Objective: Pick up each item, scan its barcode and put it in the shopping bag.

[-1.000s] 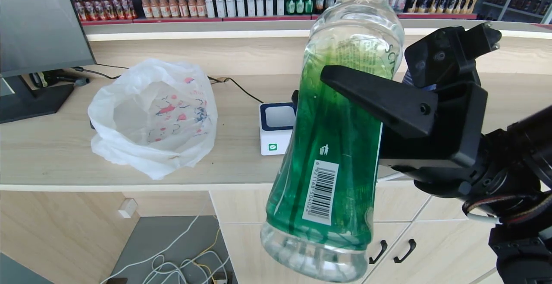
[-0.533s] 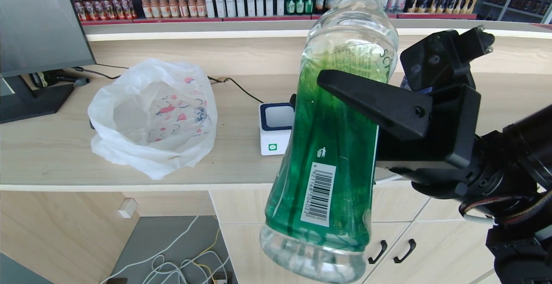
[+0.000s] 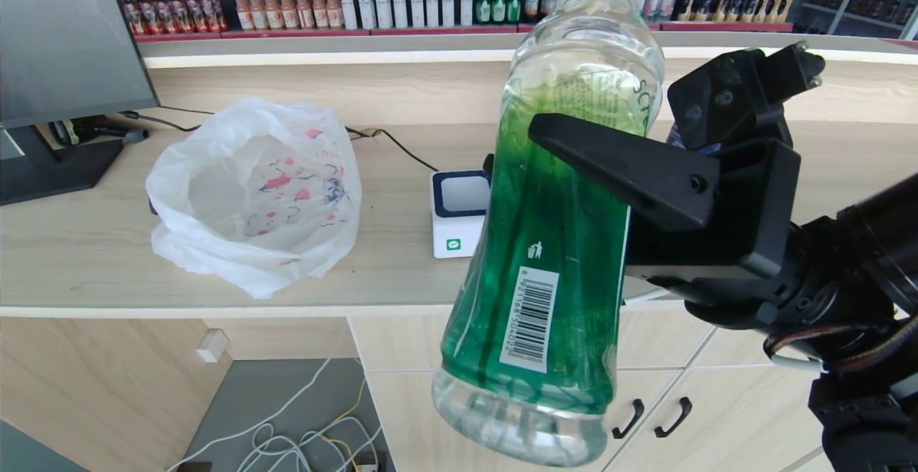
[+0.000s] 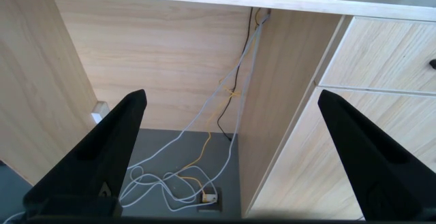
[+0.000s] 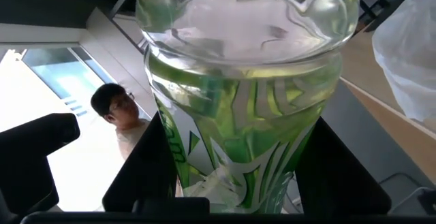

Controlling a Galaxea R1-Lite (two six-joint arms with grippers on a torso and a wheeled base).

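A clear bottle (image 3: 552, 242) with a green label hangs tilted, cap end up, close in front of the head view. My right gripper (image 3: 566, 135) is shut on its middle, with one black finger (image 3: 624, 167) across the front. The barcode (image 3: 531, 318) on the lower label faces the head view. In the right wrist view the bottle (image 5: 245, 81) sits between the two fingers (image 5: 146, 173). The white and blue scanner (image 3: 459, 217) stands on the counter behind the bottle. A white shopping bag (image 3: 254, 192) lies open to its left. My left gripper (image 4: 231, 98) hangs open in front of the counter.
The wooden counter (image 3: 86, 249) carries a monitor (image 3: 64, 49) at the far left and a black cable (image 3: 401, 149) running to the scanner. Cupboard doors with black handles (image 3: 652, 418) are below. Loose cables (image 4: 184, 183) lie on the floor under the counter.
The right gripper and the bottle shifted slightly to the left a second ago, and have barely moved since.
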